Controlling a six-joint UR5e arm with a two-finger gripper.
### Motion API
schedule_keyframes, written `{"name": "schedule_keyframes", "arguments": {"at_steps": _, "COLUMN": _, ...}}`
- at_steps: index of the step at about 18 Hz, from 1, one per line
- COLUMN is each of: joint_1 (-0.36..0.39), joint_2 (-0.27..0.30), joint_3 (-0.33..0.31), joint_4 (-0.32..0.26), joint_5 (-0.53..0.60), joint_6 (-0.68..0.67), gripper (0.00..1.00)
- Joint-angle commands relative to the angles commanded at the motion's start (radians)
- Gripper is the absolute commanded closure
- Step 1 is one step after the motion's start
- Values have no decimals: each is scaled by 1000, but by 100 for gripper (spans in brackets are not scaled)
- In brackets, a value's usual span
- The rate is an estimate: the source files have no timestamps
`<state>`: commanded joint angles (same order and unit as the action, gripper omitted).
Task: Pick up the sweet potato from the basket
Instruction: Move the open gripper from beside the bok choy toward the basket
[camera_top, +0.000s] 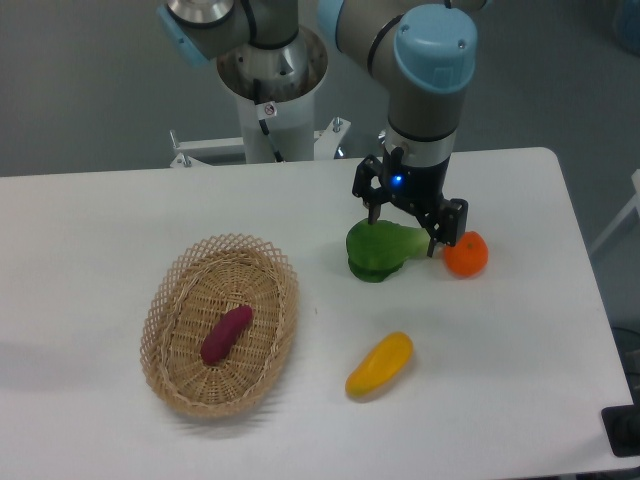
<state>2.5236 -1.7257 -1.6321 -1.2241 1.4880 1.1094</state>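
Gripper (403, 228): fingers spread apart, nothing held between them. One dark finger (374, 205) shows at the left, the other (436, 238) lower at the right. The gripper hangs directly above a green vegetable (378, 250), its fingertips near the vegetable's top edge in the image; how high they are and whether they actually touch it cannot be told from this angle. The right finger shows next to an orange round fruit (466, 254) in the image, again height and contact uncertain.

Hidden or unclear: the back part of the green vegetable is covered by the gripper body. The arm's upper links run out of the top of the frame. The exact kind of green vegetable is hard to make out. A small blue light shows on the gripper's mount.

Pose: the arm (432, 90) comes down from the top of the frame, wrist nearly vertical, gripper pointing down at the white table (120, 210), over the right-centre area. The arm's base column stands behind the table's far edge.

Sweet potato (226, 334): lies inside the basket (160, 300), near its middle, slanted with its upper end toward the right. The basket sits on the left-front part of the table, well apart from the gripper. A yellow vegetable (380, 365) lies on the table to the right of the basket, nearer the front than the green one.
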Motion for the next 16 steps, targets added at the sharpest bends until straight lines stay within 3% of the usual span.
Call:
{"name": "schedule_keyframes", "arguments": {"at_steps": 8, "joint_1": -130, "joint_2": -44, "joint_3": -5, "joint_4": 57, "joint_5": -20, "joint_6": -346, "gripper": 0}}
{"name": "schedule_keyframes", "arguments": {"at_steps": 13, "joint_1": -189, "joint_2": -107, "joint_3": -38, "joint_4": 61, "joint_5": -21, "joint_6": -378, "gripper": 0}}
{"name": "schedule_keyframes", "arguments": {"at_steps": 16, "joint_1": -233, "joint_2": -140, "joint_3": -46, "joint_4": 104, "joint_5": -25, "joint_6": -378, "gripper": 0}}
